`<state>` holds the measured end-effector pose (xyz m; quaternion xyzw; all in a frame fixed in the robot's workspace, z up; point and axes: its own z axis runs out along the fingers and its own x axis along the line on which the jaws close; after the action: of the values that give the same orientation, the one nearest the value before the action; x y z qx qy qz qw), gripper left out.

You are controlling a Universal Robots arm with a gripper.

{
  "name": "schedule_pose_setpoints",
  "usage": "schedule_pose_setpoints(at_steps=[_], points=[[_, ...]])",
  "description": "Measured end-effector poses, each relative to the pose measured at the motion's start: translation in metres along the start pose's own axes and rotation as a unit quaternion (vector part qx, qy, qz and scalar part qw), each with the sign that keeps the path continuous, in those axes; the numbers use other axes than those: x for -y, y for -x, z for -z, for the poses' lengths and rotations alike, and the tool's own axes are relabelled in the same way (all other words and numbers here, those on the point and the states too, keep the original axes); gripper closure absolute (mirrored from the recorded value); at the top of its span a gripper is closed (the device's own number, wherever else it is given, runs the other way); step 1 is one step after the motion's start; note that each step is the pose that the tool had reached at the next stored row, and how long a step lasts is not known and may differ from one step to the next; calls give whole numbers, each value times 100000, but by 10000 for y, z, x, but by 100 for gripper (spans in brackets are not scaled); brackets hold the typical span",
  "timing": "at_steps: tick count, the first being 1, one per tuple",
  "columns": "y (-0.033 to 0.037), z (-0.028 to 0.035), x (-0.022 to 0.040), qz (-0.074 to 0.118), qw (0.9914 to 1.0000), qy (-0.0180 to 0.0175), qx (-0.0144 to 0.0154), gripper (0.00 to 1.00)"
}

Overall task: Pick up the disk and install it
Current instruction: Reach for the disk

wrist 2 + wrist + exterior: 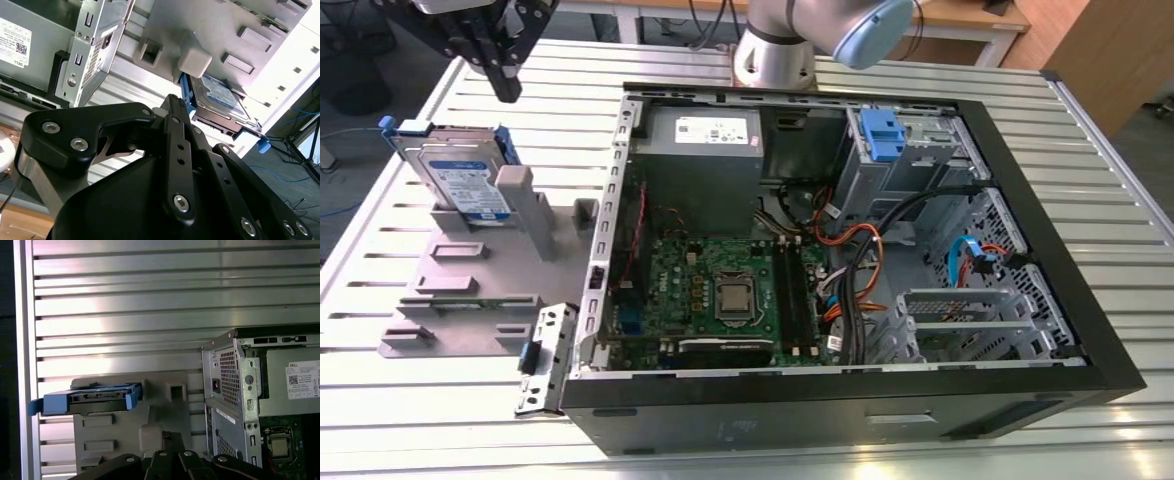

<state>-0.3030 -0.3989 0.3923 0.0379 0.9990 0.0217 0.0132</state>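
The disk (460, 185) is a silver hard drive with a white-and-blue label and blue side rails. It stands on edge in the grey plastic stand (460, 300) at the exterior view's left. Both wrist views show it too: the first edge-on and the second from its label side. My gripper (508, 92) hangs above and slightly behind the disk, apart from it. Its black fingers (175, 125) are pressed together with nothing between them. In the first wrist view the gripper (170, 436) points down near the stand's upright post.
An open computer case (854, 400) lies on the slatted metal table (1121, 200), with the motherboard, cables and grey power-supply box (700, 130) exposed. A blue-tabbed drive bay (883, 135) sits at its far side. A loose metal bracket (544, 355) lies by the stand.
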Motion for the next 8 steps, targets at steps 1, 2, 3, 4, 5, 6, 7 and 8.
schedule_pose_setpoints(at_steps=[1, 2, 3, 4, 5, 6, 7, 8], points=[[-9, 0, 1, 4, 100000, 0, 2, 89], [-17, 1, 1, 0, 100000, -3, 1, 89], [-24, 1, 2, 0, 100000, -1, 3, 89], [-30, 1, 2, -1, 100000, 1, 5, 89], [-37, 1, 3, -2, 100000, 1, 7, 89], [-43, 1, 3, 0, 100000, 1, 7, 89], [-49, 1, 4, 0, 100000, 0, 10, 89], [-55, 1, 4, 0, 100000, 0, 10, 89]])
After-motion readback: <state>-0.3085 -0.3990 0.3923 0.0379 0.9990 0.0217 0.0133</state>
